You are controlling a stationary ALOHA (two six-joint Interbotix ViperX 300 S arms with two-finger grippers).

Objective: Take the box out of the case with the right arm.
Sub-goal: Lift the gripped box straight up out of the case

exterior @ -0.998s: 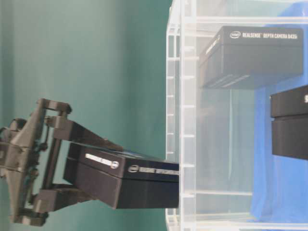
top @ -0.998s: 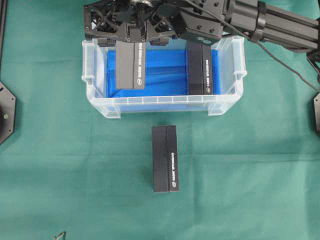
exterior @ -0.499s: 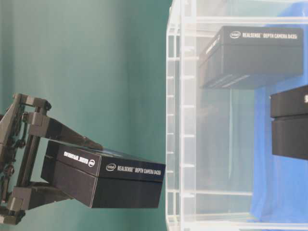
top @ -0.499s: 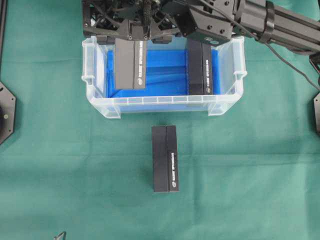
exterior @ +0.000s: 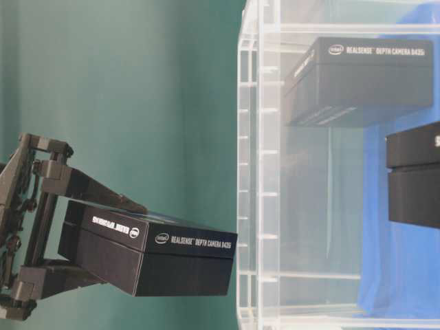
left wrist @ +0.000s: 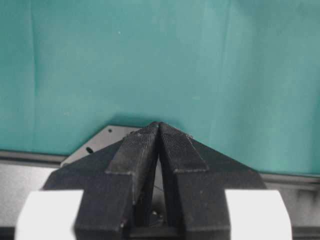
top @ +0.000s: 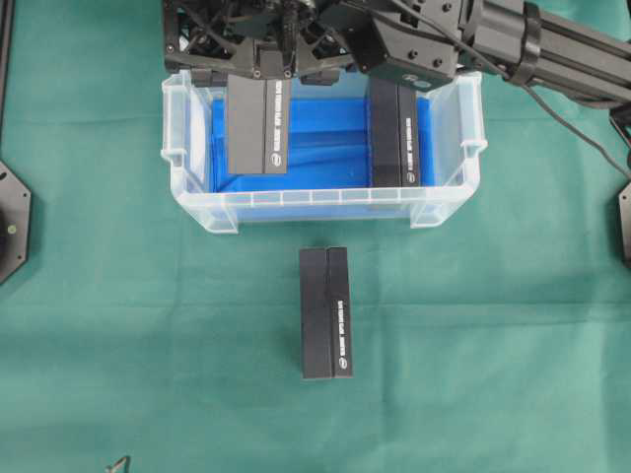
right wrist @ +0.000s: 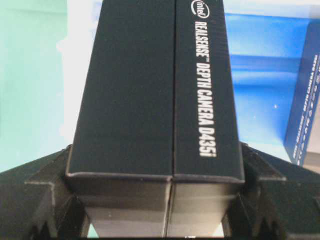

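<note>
The clear plastic case (top: 187, 148) with its blue lining stands at the back of the green cloth. My right gripper (top: 258, 61) reaches in from the top right and is shut on one end of a black box (top: 256, 128), which hangs tilted over the case's left half. In the table-level view the gripper (exterior: 48, 237) holds the box (exterior: 148, 258) with its free end just clear of the case's rim (exterior: 242, 172). The right wrist view shows the box (right wrist: 155, 100) clamped between both fingers of the gripper (right wrist: 155, 150). My left gripper (left wrist: 159, 125) is shut and empty, far from the case.
A second black box (top: 394, 133) stays in the case's right half, also seen as a blue-tinted box (right wrist: 305, 100). A third black box (top: 325, 312) lies on the cloth in front of the case. Dark boxes (exterior: 364, 79) show through the case's clear wall.
Over the last second my right gripper lifted the box, whose free end has come out past the case's rim. In the last half second it has hardly moved.
</note>
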